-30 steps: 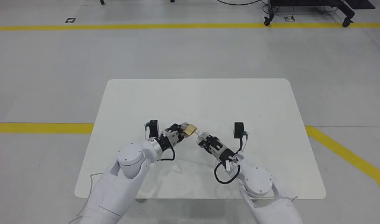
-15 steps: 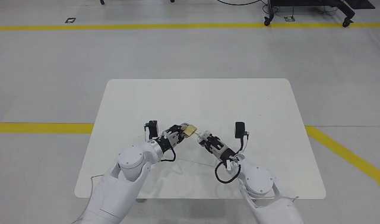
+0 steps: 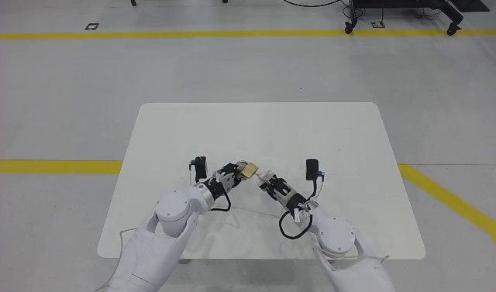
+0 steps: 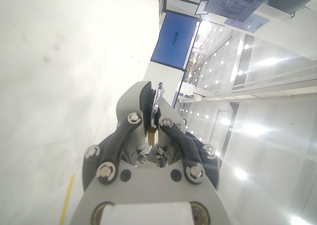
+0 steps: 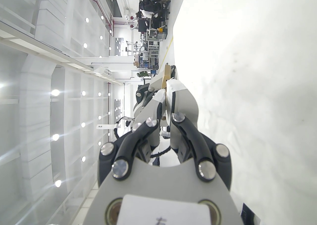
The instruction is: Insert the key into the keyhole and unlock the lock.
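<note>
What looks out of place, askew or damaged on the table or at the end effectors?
Nothing stands out. The left end effector is shut on the brass lock over the white table; the right end effector sits close beside it. Only a few faint dark specks mark the table.

The right hand (image 3: 262,180) has closed its fingers. The left elbow (image 3: 175,208) drifts toward the desk's (image 3: 333,129) right edge.
</note>
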### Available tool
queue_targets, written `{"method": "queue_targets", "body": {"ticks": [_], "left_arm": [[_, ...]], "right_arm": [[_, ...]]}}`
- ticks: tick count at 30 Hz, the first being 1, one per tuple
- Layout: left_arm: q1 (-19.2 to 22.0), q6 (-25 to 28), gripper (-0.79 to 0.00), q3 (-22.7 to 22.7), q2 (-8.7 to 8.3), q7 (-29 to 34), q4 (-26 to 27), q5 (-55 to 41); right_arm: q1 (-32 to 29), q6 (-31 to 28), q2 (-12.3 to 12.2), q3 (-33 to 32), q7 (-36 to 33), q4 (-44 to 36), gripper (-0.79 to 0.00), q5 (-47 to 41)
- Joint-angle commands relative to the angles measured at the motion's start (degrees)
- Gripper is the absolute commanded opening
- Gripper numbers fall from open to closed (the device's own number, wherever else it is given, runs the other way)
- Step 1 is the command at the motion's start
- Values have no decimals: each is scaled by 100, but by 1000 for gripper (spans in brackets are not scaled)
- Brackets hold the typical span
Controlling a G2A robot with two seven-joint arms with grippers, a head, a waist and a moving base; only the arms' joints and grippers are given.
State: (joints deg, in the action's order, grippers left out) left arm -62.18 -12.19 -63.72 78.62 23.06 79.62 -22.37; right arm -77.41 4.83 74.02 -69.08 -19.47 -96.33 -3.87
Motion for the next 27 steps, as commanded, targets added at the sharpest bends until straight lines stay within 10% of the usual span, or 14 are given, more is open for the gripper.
{"method": "queue_targets", "body": {"ticks": [1,16,17,18,27], "left_arm": [[-13,14,-785,13,0,-17,25,49],[-46,266,-785,128,8,-15,63,346],[-43,330,-785,102,8,-17,48,325],[-34,425,-785,62,7,-37,18,302],[-31,512,-785,7,11,5,-57,159]], "right_arm": [[-1,0,2,11,3,1,-785,10],[61,11,25,44,52,59,-785,-102],[58,12,25,35,39,60,-603,-125],[57,36,22,28,19,65,-55,-125],[57,36,22,28,19,65,0,-125]]}}
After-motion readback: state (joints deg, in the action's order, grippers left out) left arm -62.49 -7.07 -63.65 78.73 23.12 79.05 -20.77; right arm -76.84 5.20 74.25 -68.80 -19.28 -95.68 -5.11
